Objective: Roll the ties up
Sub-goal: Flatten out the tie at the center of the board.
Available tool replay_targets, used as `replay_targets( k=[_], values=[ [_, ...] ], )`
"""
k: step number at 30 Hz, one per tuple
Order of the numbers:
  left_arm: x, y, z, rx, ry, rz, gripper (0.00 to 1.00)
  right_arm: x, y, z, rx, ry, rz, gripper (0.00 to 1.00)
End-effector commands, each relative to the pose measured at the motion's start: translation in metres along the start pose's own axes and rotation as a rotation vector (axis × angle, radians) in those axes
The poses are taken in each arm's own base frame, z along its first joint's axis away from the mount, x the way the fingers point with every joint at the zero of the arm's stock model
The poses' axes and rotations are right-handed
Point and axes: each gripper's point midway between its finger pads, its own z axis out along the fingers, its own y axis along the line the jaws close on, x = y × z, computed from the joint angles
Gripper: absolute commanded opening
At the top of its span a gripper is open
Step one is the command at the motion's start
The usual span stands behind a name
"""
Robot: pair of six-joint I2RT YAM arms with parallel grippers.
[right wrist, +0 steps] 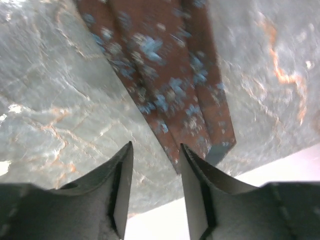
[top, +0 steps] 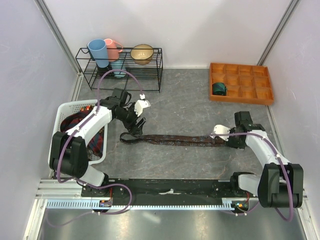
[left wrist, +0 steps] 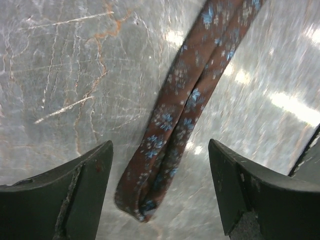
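Top external view first: one maroon-brown tie point(top: 175, 140) with little blue flowers is laid out flat on the grey stone-look surface point(top: 190, 110). It runs pretty much 9 to 3 o'clock across the middle, between the two arms.

Left wrist view: the left gripper point(left wrist: 160, 145) is spread wide and low over the tie's 9 o'clock end, which is doubled back on itself into a rounded fold. That fold sits in the gap between the fingers point(left wrist: 85, 185) with bare surface on both sides, so nothing is being pinched.

Right wrist view: the right gripper point(right wrist: 156, 147) has its jaws partly apart with only a narrow gap, and you can see the surface straight through it. The tie's pointed tip ends right at the fingertips, just beside the one on the 3 o'clock side. I honestly can't tell if it touches, but it's not clamped.

Other stuff in the top view:
- At 9 o'clock there's a white basket point(top: 62, 112) with more ties point(top: 97, 142) piled inside, one of them a red-navy plaid.
- At 11 o'clock there's a black wire rack point(top: 152, 70) holding a blue cup point(top: 98, 51), a pink cup point(top: 114, 49) and a brown bowl point(top: 142, 53).
- At 1 o'clock there's an orange compartment tray point(top: 240, 100) with a teal tie point(top: 218, 89) sitting in one of its 9 o'clock side compartments.
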Motion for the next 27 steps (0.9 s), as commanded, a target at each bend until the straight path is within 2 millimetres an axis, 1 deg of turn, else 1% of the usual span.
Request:
replay_targets(
  k=[1,2,3,4,5,6,7,8,9,10,11,12,13,14,15,16,17,18,20,21,23,24,26,27],
  values=[
    [0.001,-0.001,0.000,0.011,0.058,0.255,0.84,-0.006,-0.039,-0.031,0.039,-0.027,0.152,0.51],
    [0.000,-0.005,0.003,0.023,0.064,0.289,0.84,-0.011,-0.040,-0.034,0.016,-0.055,0.230,0.52],
    [0.001,-0.006,0.006,0.031,0.071,0.332,0.84,-0.012,-0.034,-0.029,-0.069,-0.082,0.305,0.51],
    [0.002,-0.007,0.010,0.035,0.084,0.354,0.84,-0.017,-0.049,-0.037,-0.065,-0.113,0.355,0.51],
    [0.002,-0.011,0.015,0.045,0.094,0.392,0.84,-0.019,-0.050,-0.036,-0.098,-0.127,0.446,0.51],
    [0.003,-0.011,0.019,0.047,0.101,0.408,0.83,-0.019,-0.043,-0.027,-0.189,-0.141,0.518,0.51],
    [0.002,-0.008,0.024,0.041,0.107,0.422,0.83,-0.021,-0.051,-0.029,-0.202,-0.153,0.566,0.50],
    [-0.001,-0.010,0.029,0.046,0.104,0.439,0.83,-0.023,-0.050,-0.025,-0.234,-0.155,0.607,0.47],
    [-0.005,-0.011,0.032,0.043,0.104,0.448,0.82,-0.023,-0.043,-0.016,-0.298,-0.134,0.674,0.45],
    [-0.010,-0.008,0.037,0.032,0.098,0.461,0.81,-0.027,-0.045,-0.014,-0.315,-0.144,0.699,0.43],
    [-0.012,-0.012,0.045,0.043,0.103,0.473,0.81,-0.028,-0.043,-0.010,-0.328,-0.134,0.724,0.39],
    [-0.016,-0.012,0.048,0.040,0.100,0.474,0.80,-0.027,-0.042,-0.002,-0.344,-0.113,0.775,0.38],
    [-0.019,-0.010,0.052,0.025,0.102,0.487,0.79,-0.024,-0.041,0.002,-0.347,-0.089,0.794,0.36],
    [-0.021,-0.013,0.063,0.032,0.107,0.501,0.79,-0.022,-0.038,0.008,-0.361,-0.068,0.815,0.34],
    [-0.023,-0.013,0.066,0.028,0.108,0.510,0.77,-0.017,-0.042,0.013,-0.343,-0.059,0.842,0.34],
    [-0.023,-0.011,0.070,0.018,0.118,0.516,0.77,-0.012,-0.039,0.017,-0.339,-0.033,0.873,0.34],
    [-0.023,-0.010,0.079,0.017,0.121,0.527,0.76,-0.008,-0.039,0.022,-0.339,-0.016,0.889,0.34],
    [-0.022,-0.009,0.083,0.011,0.128,0.532,0.76,-0.003,-0.042,0.026,-0.322,-0.007,0.911,0.34],
    [-0.019,-0.004,0.089,-0.004,0.150,0.539,0.74,0.005,-0.039,0.034,-0.326,0.037,0.943,0.34],
    [-0.015,-0.001,0.094,-0.002,0.165,0.539,0.72,0.007,-0.039,0.038,-0.318,0.047,0.953,0.34],
    [-0.012,0.004,0.096,-0.013,0.189,0.554,0.67,0.013,-0.034,0.044,-0.326,0.087,0.972,0.34],
    [-0.009,0.004,0.098,-0.010,0.194,0.557,0.60,0.015,-0.034,0.047,-0.319,0.094,0.977,0.34],
    [-0.008,0.004,0.097,-0.012,0.201,0.570,0.52,0.018,-0.031,0.050,-0.323,0.110,0.992,0.34],
    [-0.010,0.003,0.094,-0.016,0.194,0.577,0.46,0.018,-0.031,0.051,-0.321,0.114,0.994,0.34]
  ],
)
